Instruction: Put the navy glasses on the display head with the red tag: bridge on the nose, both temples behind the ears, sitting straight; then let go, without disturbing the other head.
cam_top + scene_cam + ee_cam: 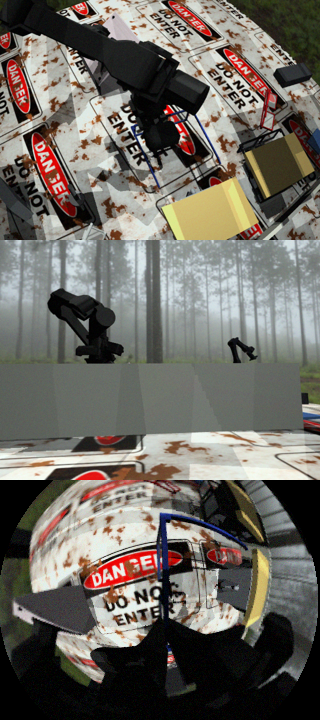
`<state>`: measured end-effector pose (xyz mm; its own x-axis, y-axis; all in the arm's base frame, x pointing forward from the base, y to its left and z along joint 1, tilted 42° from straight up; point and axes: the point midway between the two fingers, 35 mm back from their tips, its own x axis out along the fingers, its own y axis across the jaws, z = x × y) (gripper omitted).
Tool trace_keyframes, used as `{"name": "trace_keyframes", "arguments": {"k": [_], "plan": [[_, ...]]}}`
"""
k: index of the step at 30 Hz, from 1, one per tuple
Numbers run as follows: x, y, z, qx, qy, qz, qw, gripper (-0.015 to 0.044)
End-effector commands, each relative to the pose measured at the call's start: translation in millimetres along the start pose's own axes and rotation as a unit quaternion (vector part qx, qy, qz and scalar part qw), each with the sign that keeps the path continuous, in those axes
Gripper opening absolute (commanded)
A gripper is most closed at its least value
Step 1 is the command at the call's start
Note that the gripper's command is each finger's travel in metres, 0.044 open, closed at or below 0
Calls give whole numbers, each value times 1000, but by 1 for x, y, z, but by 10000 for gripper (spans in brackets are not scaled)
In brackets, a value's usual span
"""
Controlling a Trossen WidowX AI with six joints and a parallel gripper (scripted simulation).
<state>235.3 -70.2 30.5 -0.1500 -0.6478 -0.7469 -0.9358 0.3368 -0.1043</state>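
The navy glasses (133, 127) (164, 518) are held in the air, their two temples stretching toward the front right in the top view. My gripper (159, 120) (162, 619) is shut on their front near the middle; the arm hides the grip itself in the top view. A large yellow-topped block (210, 209) (257, 587) stands beyond the temple tips, with a small grey knob at its back edge. A second yellow-topped block (279, 165) stands farther right, with a black glasses-like frame around its back edge. No red tag can be made out, so I cannot tell which head bears it.
Red glasses (264, 114) and a dark block (292, 74) lie at the right. A pinkish plate (121, 28) stands behind the arm. A blue object (315, 140) is at the right edge. A grey wall (155, 400) hides the glasses and heads from the exterior view.
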Motion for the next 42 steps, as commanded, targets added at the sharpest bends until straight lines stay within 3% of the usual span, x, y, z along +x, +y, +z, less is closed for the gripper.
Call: {"name": "trace_keyframes", "arguments": {"k": [1,42], "plan": [[5,1,0,-4,2,0,1000,0],[16,-37,0,-4,2,-1,1000,0]]}}
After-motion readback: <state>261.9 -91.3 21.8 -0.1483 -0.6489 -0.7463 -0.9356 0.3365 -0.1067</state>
